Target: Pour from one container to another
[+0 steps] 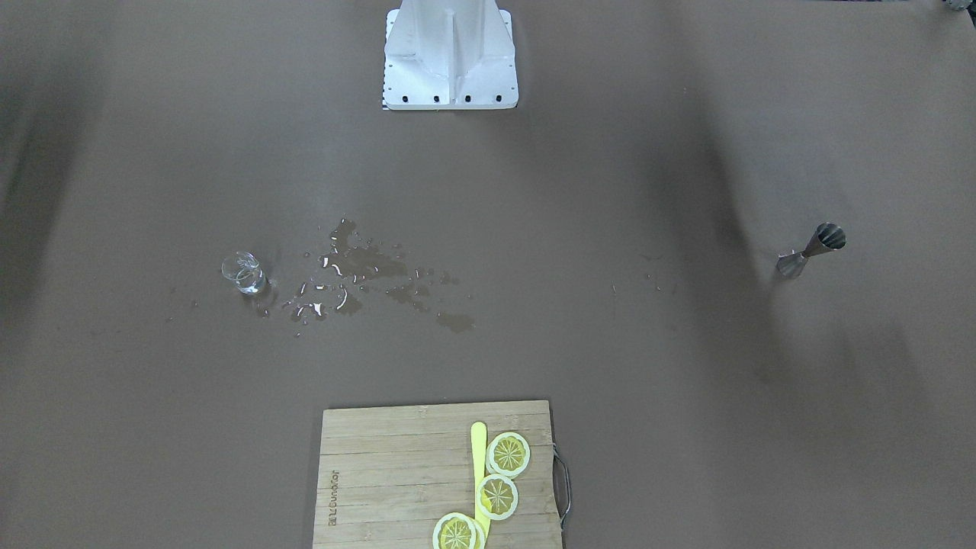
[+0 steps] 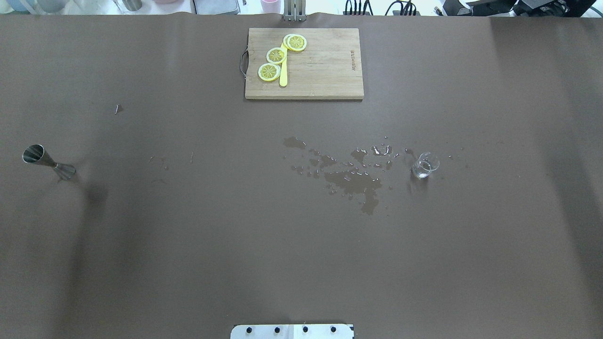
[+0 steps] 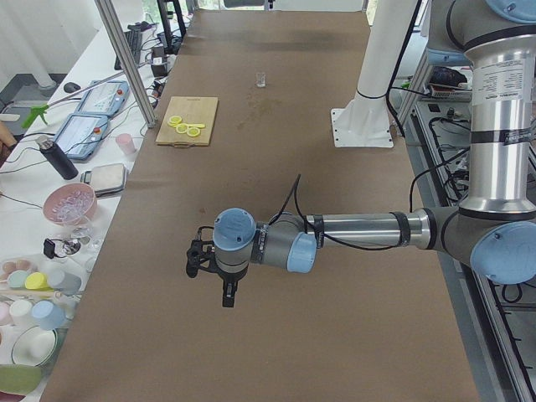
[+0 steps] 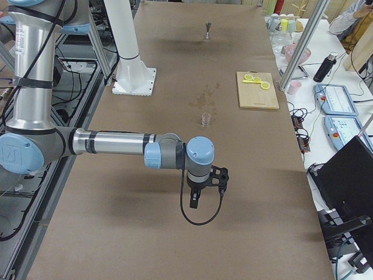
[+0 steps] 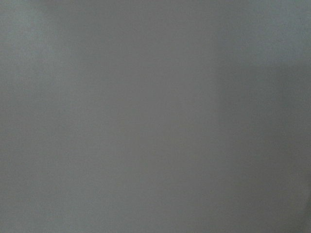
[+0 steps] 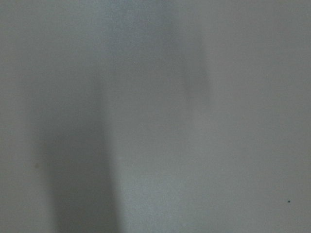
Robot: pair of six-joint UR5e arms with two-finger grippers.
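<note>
- Brown paper covers the table [image 2: 188, 245].
- Left gripper [image 3: 226, 293] hangs over bare table; it is fully open.
- Right gripper [image 4: 194, 199] also hangs over bare table, and it is fully open too.
- Small glass [image 4: 206, 119] stands upright, well apart from the right gripper, with spilled water [image 2: 353, 179] just beside it.
- Metal measuring cup [image 4: 207, 30] stands upright far beyond the glass from the right gripper.
- Wooden cutting board [image 2: 325, 70] carries lemon slices [image 2: 276, 55].
</note>
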